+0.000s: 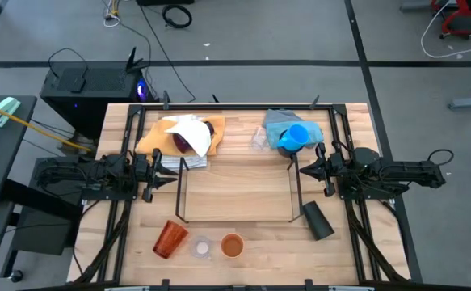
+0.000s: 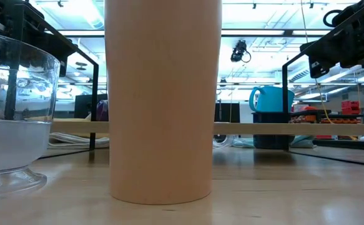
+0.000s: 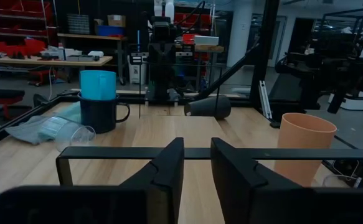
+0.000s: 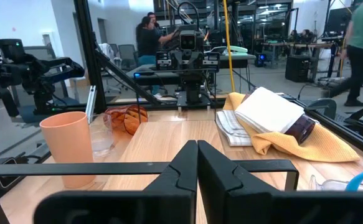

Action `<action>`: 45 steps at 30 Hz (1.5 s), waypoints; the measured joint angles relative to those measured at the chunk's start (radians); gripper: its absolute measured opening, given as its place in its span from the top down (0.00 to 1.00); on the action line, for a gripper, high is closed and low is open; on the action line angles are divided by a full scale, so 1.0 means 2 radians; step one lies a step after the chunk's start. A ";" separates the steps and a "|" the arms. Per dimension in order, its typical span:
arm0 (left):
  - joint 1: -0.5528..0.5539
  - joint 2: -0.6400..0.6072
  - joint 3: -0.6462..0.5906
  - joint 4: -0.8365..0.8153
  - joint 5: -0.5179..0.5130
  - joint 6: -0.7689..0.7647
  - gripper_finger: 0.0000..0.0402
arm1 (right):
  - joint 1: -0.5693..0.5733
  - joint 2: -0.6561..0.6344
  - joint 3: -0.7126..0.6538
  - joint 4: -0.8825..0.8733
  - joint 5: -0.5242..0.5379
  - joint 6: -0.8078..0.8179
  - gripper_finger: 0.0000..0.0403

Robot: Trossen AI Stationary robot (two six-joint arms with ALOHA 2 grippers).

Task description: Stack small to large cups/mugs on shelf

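We judge the stacking barely begun: the wire shelf (image 1: 237,191) at mid-table holds nothing. Our left gripper (image 1: 173,179) hangs at its left end, fingers slightly apart and empty; our right gripper (image 1: 304,169) waits at its right end, clenched on nothing. The light-blue mug (image 1: 294,137) already sits in the navy mug (image 3: 100,113) at far right. The black cup (image 1: 317,219) lies near right; the amber tumbler (image 1: 170,239), clear cup (image 1: 202,247) and small orange cup (image 1: 232,245) wait along the near edge. Next, we would need to reach for a cup.
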 joint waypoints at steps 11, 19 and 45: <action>0.000 0.000 0.000 0.000 0.000 0.000 0.80 | 0.000 0.000 0.000 0.000 0.000 0.000 0.96; 0.000 0.000 0.000 0.000 0.000 0.000 0.78 | 0.000 0.000 0.000 0.000 0.000 0.000 0.96; 0.000 0.000 0.000 0.000 0.000 0.000 0.79 | 0.000 0.000 0.000 0.000 0.000 0.013 0.96</action>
